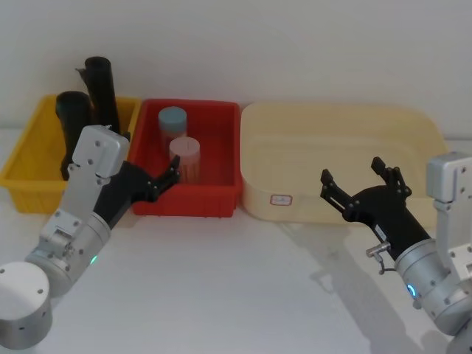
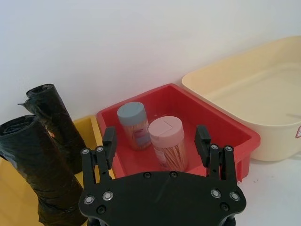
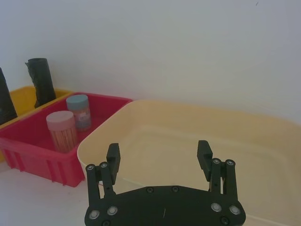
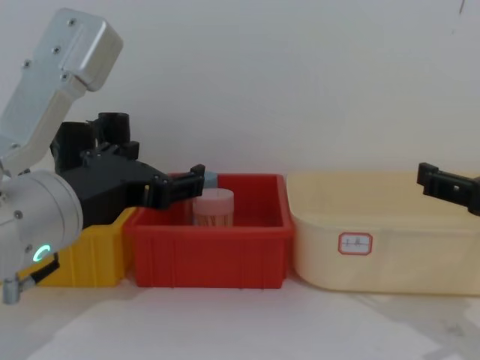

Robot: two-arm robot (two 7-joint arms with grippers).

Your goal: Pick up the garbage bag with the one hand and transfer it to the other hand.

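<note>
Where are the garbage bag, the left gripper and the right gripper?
garbage bag (image 1: 71, 116), head view, middle of the thick roll's side.
left gripper (image 1: 165, 179), head view, midway between its open fingers.
right gripper (image 1: 352, 171), head view, midway between its open fingers.

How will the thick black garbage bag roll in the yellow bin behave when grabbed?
Likely slippery: the garbage bag looks glossy. Probably gives somewhat under a squeeze, being rolled plastic film, slightly bent. Standing on end in the yellow bin, a sideways nudge may tip it.

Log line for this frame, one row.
phase: pre-grasp | bag: upright in yellow bin, untouched | left claw: open, at red bin | right claw: open, at cream tub
</note>
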